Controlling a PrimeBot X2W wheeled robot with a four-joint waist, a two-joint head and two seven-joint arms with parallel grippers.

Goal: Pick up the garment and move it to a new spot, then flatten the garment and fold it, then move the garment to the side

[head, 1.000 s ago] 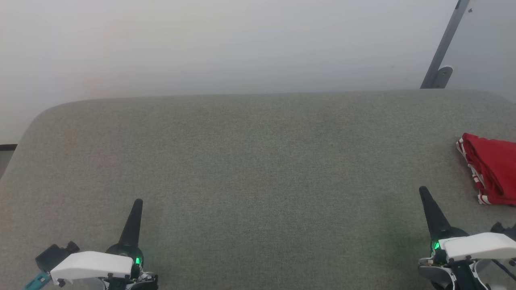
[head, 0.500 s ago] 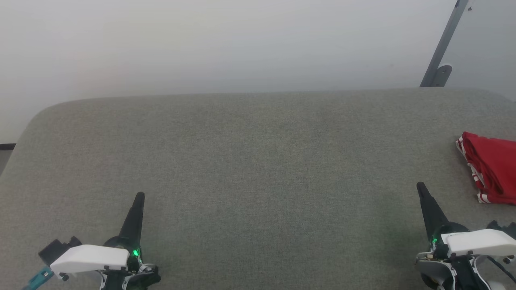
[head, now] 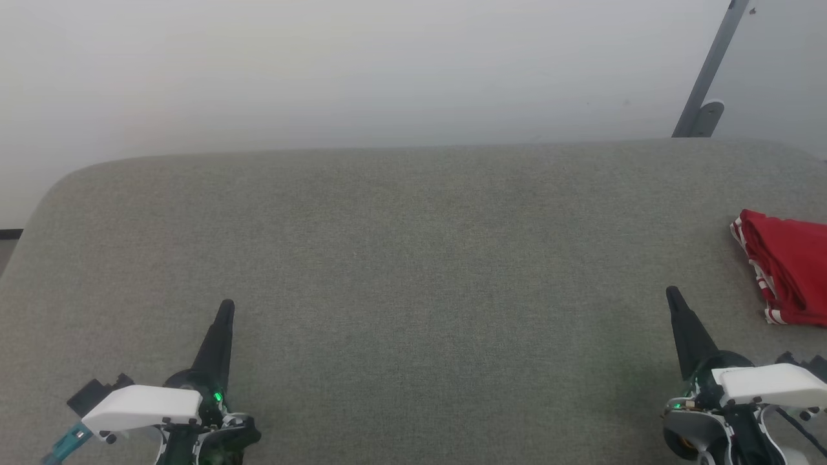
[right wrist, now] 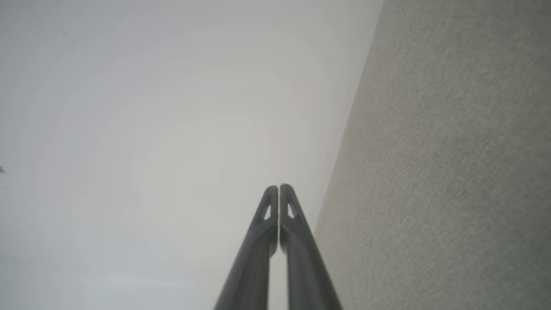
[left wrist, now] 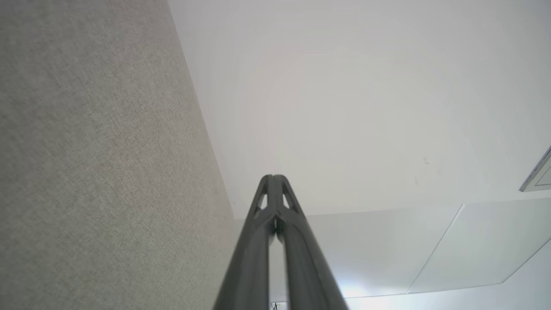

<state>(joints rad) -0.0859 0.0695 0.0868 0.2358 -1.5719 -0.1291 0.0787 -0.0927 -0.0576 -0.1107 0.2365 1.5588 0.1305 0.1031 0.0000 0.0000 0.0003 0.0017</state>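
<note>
The garment [head: 791,268], red fabric with white-striped trim, lies folded at the far right edge of the grey table [head: 413,258], partly cut off by the head view's border. My right gripper [head: 672,296] hovers at the lower right, to the left of and nearer than the garment, shut and empty. At the lower left my left gripper [head: 226,307] is also shut with nothing in it. Each wrist view shows that arm's two dark fingers pressed together: left gripper [left wrist: 273,177], right gripper [right wrist: 279,187].
The table has a rounded far-left corner and a pale wall [head: 362,71] behind its far edge. A grey metal post [head: 707,77] leans at the back right. The grey cloth [left wrist: 94,155] runs along one side of each wrist view.
Both grippers have crept slightly forward up the head view, staying shut. The garment sits a little higher in the picture, along with the table edge, so the camera has shifted.
</note>
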